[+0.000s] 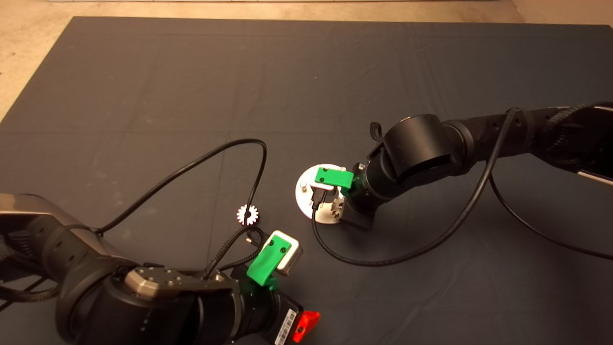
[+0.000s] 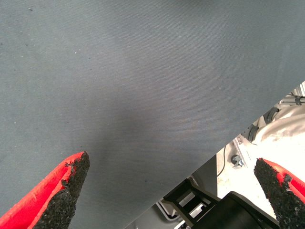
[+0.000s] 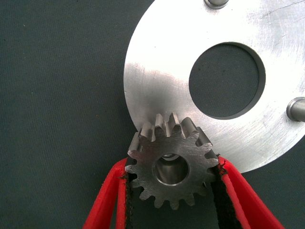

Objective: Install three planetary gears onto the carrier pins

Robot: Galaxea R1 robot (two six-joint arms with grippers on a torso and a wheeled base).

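My right gripper [image 3: 171,164] is shut on a planetary gear [image 3: 170,168], holding it flat over the rim of the silver disc [image 3: 157,71]. A bit of silver shows through the gear's centre hole. Two bare carrier pins [image 3: 298,109] [image 3: 217,4] stand on the disc around its large centre hole. In the head view the right wrist covers most of the disc [image 1: 304,192]. Another gear [image 1: 247,214] lies on the mat to the disc's left. My left gripper [image 1: 304,326] is at the lower edge, open [image 2: 171,162] over bare mat.
A black cable [image 1: 230,148] loops over the mat from the left arm, passing right by the loose gear. The right arm's cable [image 1: 383,261] sags onto the mat below the disc. The mat's near edge [image 2: 224,148], with the floor beyond, shows in the left wrist view.
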